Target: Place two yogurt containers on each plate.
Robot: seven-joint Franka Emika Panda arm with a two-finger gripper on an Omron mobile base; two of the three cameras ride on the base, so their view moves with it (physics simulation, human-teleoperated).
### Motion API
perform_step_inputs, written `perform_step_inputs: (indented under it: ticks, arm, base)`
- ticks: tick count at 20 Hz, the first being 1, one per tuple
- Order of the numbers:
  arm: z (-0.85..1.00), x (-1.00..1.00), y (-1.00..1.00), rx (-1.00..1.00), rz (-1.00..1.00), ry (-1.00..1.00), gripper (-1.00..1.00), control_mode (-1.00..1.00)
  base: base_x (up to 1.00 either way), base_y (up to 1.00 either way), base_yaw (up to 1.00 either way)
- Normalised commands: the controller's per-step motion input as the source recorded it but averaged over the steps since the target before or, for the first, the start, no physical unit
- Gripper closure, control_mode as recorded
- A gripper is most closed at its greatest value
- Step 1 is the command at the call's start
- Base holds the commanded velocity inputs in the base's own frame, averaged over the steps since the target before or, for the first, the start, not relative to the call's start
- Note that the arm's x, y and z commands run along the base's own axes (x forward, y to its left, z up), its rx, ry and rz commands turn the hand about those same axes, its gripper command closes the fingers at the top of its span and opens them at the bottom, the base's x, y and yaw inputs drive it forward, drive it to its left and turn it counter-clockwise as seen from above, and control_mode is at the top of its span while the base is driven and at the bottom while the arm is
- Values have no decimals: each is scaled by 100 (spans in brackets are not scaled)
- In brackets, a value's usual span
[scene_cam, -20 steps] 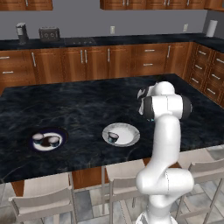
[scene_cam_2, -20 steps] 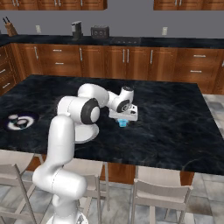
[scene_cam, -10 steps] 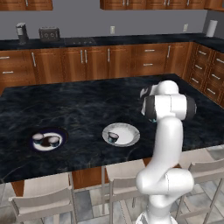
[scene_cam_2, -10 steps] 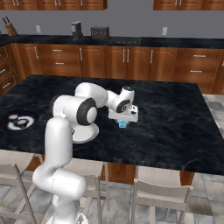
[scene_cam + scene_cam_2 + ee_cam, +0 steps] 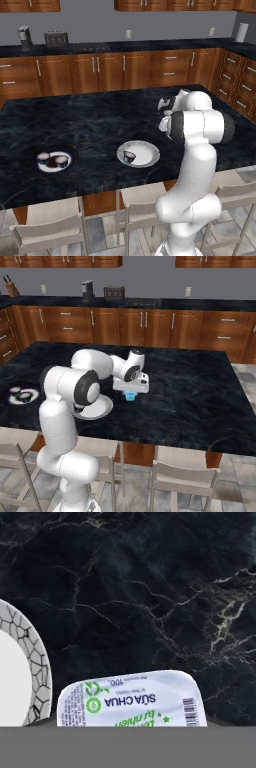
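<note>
The gripper (image 5: 131, 394) was clamped on the blue tub (image 5: 131, 700): probably light, rigid, best held across its sides.

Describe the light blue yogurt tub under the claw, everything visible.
The blue tub is small and boxy with rounded corners, held upright above the black marble counter beside the pale plate. Its white foil lid carries green and dark print and a barcode. The claw sits directly over it, jaws apparently closed on it; the contact itself is hidden.
</note>
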Motion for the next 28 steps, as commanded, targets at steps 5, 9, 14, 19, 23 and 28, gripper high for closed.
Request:
perform_step_inputs:
  ticks: [5,9,14,19,23,28]
  arm:
    - [0,-80,84,-2,5,0,100,-100]
    - [0,-40,54,-1,6,0,100,-100]
    - [0,1,33,0,4,0,100,-100]
    - [0,23,40,0,1,0,100,-100]
    - [-8,23,40,0,0,0,100,-100]
    - [-26,4,13,0,2,0,100,-100]
  base:
    - [0,0,0]
    - [0,0,0]
    - [0,0,0]
    - [0,0,0]
    - [0,0,0]
    - [0,0,0]
